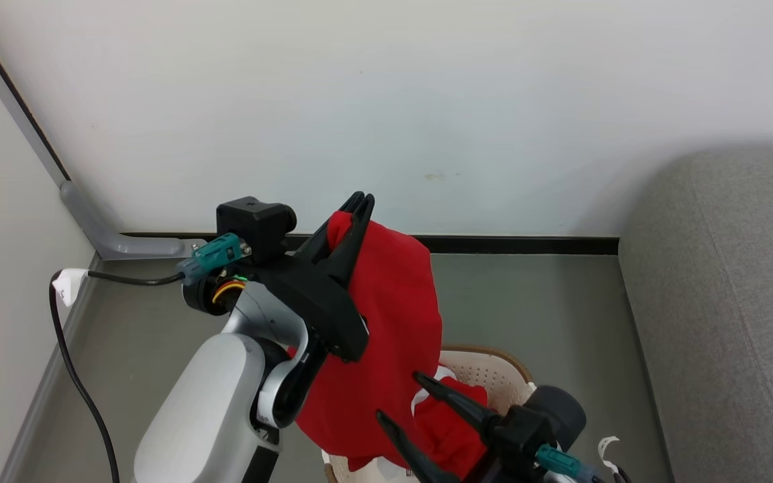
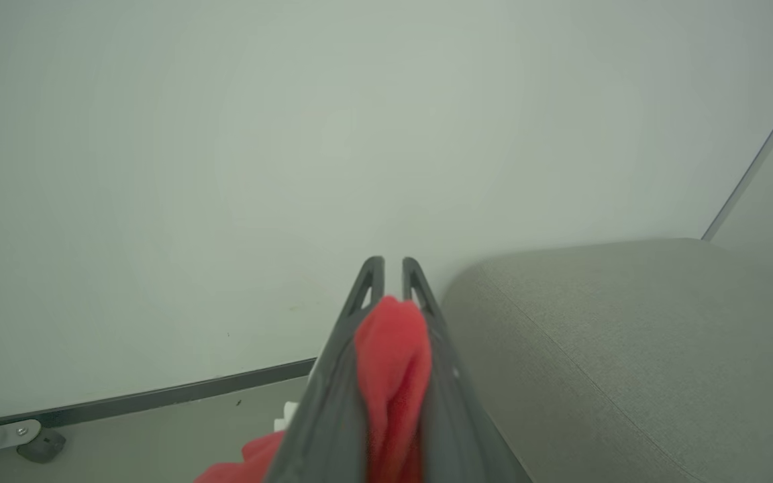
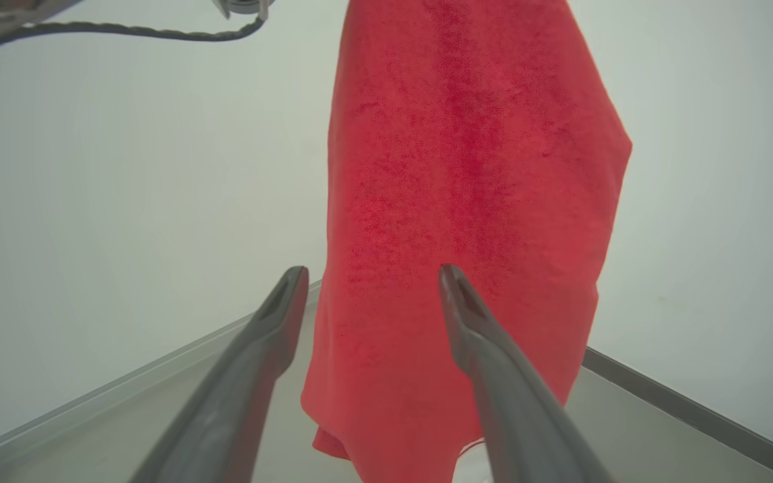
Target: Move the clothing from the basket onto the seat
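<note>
Grips red clothing [image 1: 400,295] with left tool [image 1: 359,199] at frame centre, above basket [image 1: 494,376]; holds right tool [image 1: 398,396] wide open at lower right

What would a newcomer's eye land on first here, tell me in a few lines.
First, the red garment hanging mid-picture in the head view, pinched at its top by the shut left end effector. Lower down, the right end effector stands open close to the cloth, by the cream basket. The grey seat runs along the right side.
</note>
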